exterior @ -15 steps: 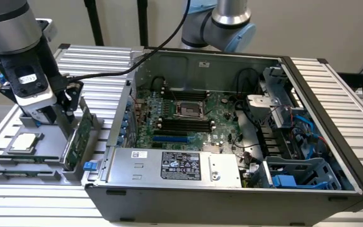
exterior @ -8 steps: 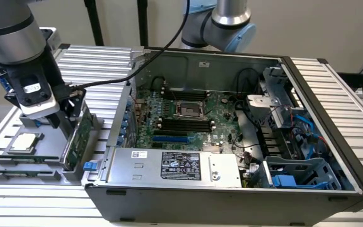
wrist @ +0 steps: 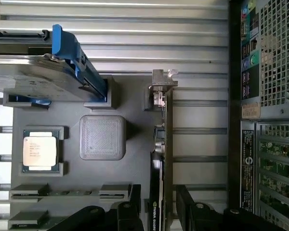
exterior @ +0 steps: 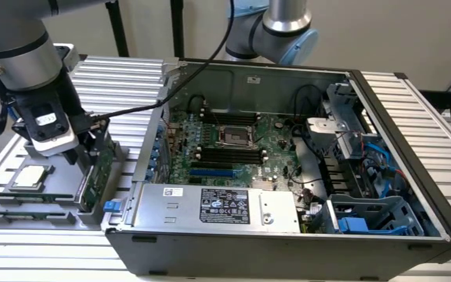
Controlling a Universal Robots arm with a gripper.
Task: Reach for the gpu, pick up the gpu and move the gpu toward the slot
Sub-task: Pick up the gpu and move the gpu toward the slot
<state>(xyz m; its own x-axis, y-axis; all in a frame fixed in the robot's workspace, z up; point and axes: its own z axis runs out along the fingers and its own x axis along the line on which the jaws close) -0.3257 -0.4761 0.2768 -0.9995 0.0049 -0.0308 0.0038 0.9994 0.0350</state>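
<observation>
1. While low over the grey tray (wrist: 135, 163), gripper (wrist: 159, 192), jaws spread astride the gpu (wrist: 167, 144), slim gaps either face.
2. Gpu upright on edge in tray, bracket end away from gripper.
3. Bare tray toward processor chip (wrist: 39, 150); computer case (exterior: 288, 252) wall near opposite side.
4. Card's seating hidden; finger bases cut off.

You count one gpu (exterior: 94, 179) on the gray holder (wrist: 130, 168). The same holder carries one square processor chip (wrist: 39, 150), one silver hard drive (wrist: 33, 79) with blue rails, and one gray square block (wrist: 102, 137). Beside the holder's edge there is one open computer case (exterior: 288, 247), and it has one motherboard (exterior: 234, 147) inside. One gripper (wrist: 158, 204) with two fingers is also there.
</observation>
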